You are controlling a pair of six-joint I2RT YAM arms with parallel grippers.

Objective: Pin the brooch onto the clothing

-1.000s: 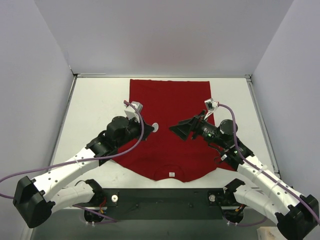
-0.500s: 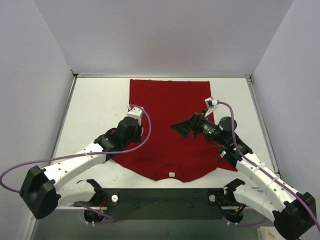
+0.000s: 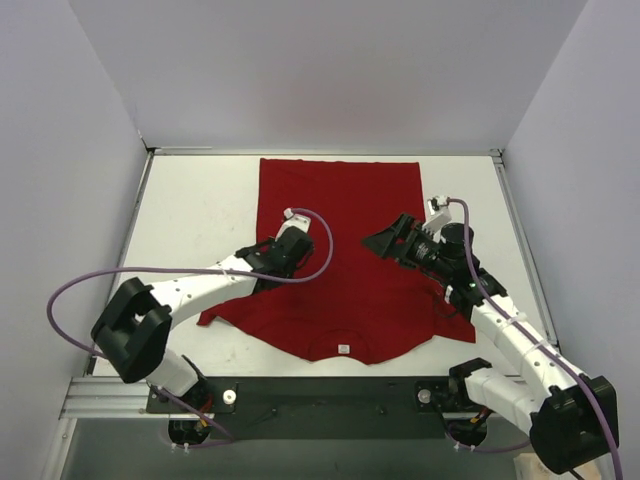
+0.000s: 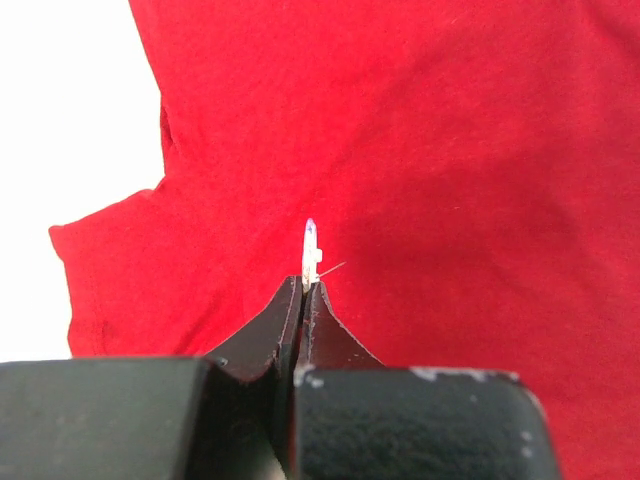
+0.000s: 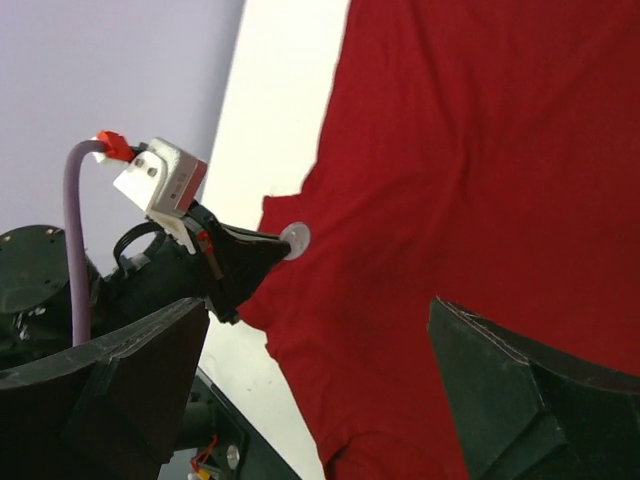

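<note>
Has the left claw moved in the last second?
Yes. Seen from above, the left claw, gripping the brooch, has shifted left across the red T-shirt, toward its left edge.

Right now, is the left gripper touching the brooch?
Touching. In the left wrist view the left gripper is shut on the brooch, whose white edge sticks up from between the fingertips.

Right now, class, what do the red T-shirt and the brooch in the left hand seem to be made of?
T-shirt: soft matte fabric, likely cotton knit; it lies limp with creases. Brooch, pinched in the left hand: thin pale disc with a fine pin, perhaps plastic or coated metal; too small to tell.
</note>
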